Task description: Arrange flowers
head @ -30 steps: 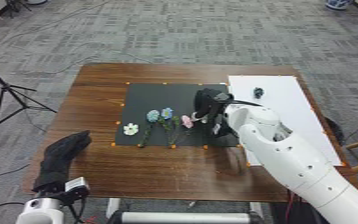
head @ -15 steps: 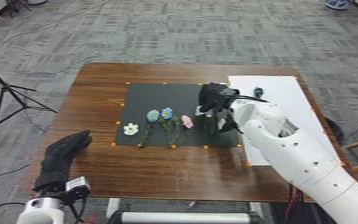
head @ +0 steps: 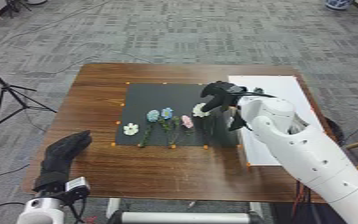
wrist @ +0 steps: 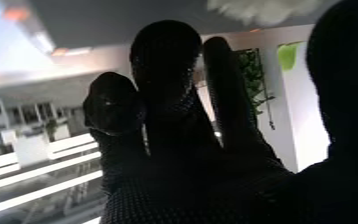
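Note:
My right hand (head: 218, 95) is above the dark mat's right edge, behind and right of a white flower (head: 200, 109). In the right wrist view my right hand (wrist: 171, 110) has its fingers extended, holding nothing visible; a blurred white flower (wrist: 264, 10) is beyond them. Farther left on the dark mat (head: 153, 95) lie a pink flower (head: 187, 121), two blue flowers (head: 167, 113) (head: 153, 115) with green stems, and a small white flower (head: 130, 129). My left hand (head: 62, 152), fingers straight, is at the table's front left.
A white sheet (head: 278, 120) lies on the right side of the brown table (head: 158, 175), with a small dark object (head: 259, 91) near its far end, partly behind my right hand. A black tripod (head: 7, 86) stands on the floor to the left.
My right hand has moved away from the mat's middle, back and to the right. The white flower near it, largely covered before, now shows its head. My left hand has stayed still.

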Controlling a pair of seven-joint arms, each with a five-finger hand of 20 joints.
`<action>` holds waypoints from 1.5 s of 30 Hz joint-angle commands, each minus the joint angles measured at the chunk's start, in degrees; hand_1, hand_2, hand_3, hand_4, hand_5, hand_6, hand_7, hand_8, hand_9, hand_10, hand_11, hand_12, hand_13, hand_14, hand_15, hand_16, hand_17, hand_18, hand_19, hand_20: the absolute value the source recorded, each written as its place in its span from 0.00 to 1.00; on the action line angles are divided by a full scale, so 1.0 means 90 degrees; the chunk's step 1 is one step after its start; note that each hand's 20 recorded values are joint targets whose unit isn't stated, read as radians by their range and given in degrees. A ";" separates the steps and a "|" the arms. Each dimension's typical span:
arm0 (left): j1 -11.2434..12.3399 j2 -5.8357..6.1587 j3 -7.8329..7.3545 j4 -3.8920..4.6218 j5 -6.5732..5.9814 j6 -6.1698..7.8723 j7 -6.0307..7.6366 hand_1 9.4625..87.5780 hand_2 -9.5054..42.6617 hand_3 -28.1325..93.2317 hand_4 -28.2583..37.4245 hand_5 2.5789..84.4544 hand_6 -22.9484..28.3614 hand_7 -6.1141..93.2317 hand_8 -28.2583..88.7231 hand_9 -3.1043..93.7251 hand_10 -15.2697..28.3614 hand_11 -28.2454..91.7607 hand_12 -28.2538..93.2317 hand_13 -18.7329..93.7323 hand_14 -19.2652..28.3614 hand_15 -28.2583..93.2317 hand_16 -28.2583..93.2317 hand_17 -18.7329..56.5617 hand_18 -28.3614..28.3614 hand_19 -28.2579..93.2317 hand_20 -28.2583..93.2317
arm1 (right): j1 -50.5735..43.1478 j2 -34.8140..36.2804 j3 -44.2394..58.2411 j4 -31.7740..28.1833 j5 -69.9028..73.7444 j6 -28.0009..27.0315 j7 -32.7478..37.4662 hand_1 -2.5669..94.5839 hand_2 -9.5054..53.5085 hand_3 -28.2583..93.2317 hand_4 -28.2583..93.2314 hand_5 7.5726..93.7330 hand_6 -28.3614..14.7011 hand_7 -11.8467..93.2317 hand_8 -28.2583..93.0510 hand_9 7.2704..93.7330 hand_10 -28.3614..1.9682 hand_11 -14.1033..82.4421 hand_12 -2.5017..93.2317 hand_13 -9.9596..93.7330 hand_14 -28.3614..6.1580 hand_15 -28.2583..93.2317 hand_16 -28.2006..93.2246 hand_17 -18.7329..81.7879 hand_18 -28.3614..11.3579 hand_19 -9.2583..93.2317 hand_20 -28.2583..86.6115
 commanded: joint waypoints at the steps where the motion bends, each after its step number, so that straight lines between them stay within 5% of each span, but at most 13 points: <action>1: 0.0072 -0.0037 -0.0042 -0.0037 0.0028 -0.0114 -0.0069 0.23 0.23 0.81 0.04 0.59 0.49 0.24 0.16 0.54 0.67 0.42 0.32 0.49 0.74 0.39 0.24 0.28 0.73 0.34 0.37 | 0.0449 0.0595 0.0188 -0.0057 -0.0797 0.0188 0.0013 0.29 0.00 0.77 0.10 0.38 0.53 0.19 0.20 0.38 0.28 0.19 0.19 0.80 0.54 0.76 0.50 0.64 0.19 0.97 0.70; 4: 0.0065 -0.0039 -0.0029 -0.0035 0.0026 -0.0116 -0.0058 0.23 0.23 0.81 0.04 0.59 0.49 0.24 0.16 0.54 0.67 0.42 0.32 0.49 0.75 0.39 0.24 0.28 0.73 0.34 0.37 | 0.0577 0.0675 0.0090 0.0438 -0.1122 0.0626 0.0053 0.28 0.00 0.76 0.10 0.37 0.53 0.18 0.20 0.37 0.27 0.19 0.19 0.79 0.52 0.76 0.50 0.63 0.17 0.96 0.71; 10: 0.0073 -0.0057 0.0003 -0.0037 0.0024 -0.0144 -0.0072 0.23 0.23 0.81 0.04 0.59 0.49 0.24 0.16 0.54 0.67 0.42 0.32 0.49 0.75 0.38 0.24 0.28 0.73 0.34 0.37 | 0.0591 0.0410 0.0088 0.1751 -0.1812 0.1570 0.0020 0.31 0.00 0.75 0.08 0.41 0.58 0.21 0.19 0.46 0.44 0.21 0.19 0.81 0.54 0.77 0.49 0.65 0.17 0.97 0.71; 21: 0.0128 -0.0111 -0.0039 -0.0065 0.0035 -0.0174 -0.0055 0.23 0.23 0.81 0.04 0.59 0.49 0.24 0.16 0.54 0.67 0.41 0.32 0.48 0.75 0.38 0.24 0.27 0.74 0.34 0.37 | 0.0232 0.0163 0.0518 0.2308 -0.2161 0.1252 0.0149 0.36 0.00 0.76 0.07 0.49 0.60 0.25 0.18 0.55 0.47 0.23 0.20 0.83 0.58 0.77 0.48 0.67 0.21 0.99 0.69; 26: 0.0190 -0.0123 -0.0070 -0.0095 0.0030 -0.0151 -0.0050 0.23 0.23 0.80 0.04 0.59 0.49 0.24 0.16 0.54 0.67 0.41 0.32 0.49 0.75 0.38 0.24 0.27 0.74 0.34 0.37 | 0.0218 0.0241 0.0323 0.2284 -0.1992 0.1393 0.0342 0.43 0.00 0.77 0.07 0.62 0.65 0.30 0.16 0.74 0.50 0.35 0.24 0.87 0.64 0.78 0.49 0.72 0.25 1.00 0.72; 30: 0.0196 -0.0139 -0.0064 -0.0104 0.0032 -0.0110 -0.0040 0.23 0.23 0.81 0.04 0.59 0.49 0.24 0.16 0.54 0.67 0.41 0.32 0.49 0.75 0.38 0.24 0.27 0.74 0.34 0.37 | 0.0293 0.0336 0.0118 0.2304 -0.1701 0.1919 0.0309 0.59 0.00 0.70 0.07 0.76 0.66 0.34 0.31 0.89 0.62 0.38 0.39 0.92 0.70 0.79 0.51 0.77 0.28 1.00 0.76; 37: 0.0119 -0.0101 -0.0051 -0.0065 0.0045 -0.0162 -0.0091 0.23 0.23 0.80 0.04 0.59 0.49 0.24 0.16 0.54 0.67 0.41 0.32 0.48 0.75 0.38 0.24 0.27 0.74 0.34 0.37 | 0.0109 0.1210 -0.0025 0.0754 -0.0058 0.2299 0.0467 0.64 0.00 0.71 0.06 0.81 0.66 0.36 0.32 0.94 0.64 0.39 0.41 0.94 0.73 0.78 0.52 0.79 0.29 1.00 0.77; 45: 0.0115 -0.0101 -0.0015 -0.0060 0.0064 -0.0229 -0.0097 0.23 0.23 0.80 0.04 0.59 0.49 0.24 0.16 0.54 0.67 0.41 0.32 0.48 0.75 0.38 0.24 0.27 0.74 0.34 0.37 | -0.0379 0.1721 -0.0029 -0.0685 0.0433 0.1288 0.0179 0.64 0.00 0.71 0.06 0.81 0.66 0.36 0.33 0.94 0.64 0.39 0.41 0.94 0.74 0.78 0.52 0.79 0.30 1.00 0.77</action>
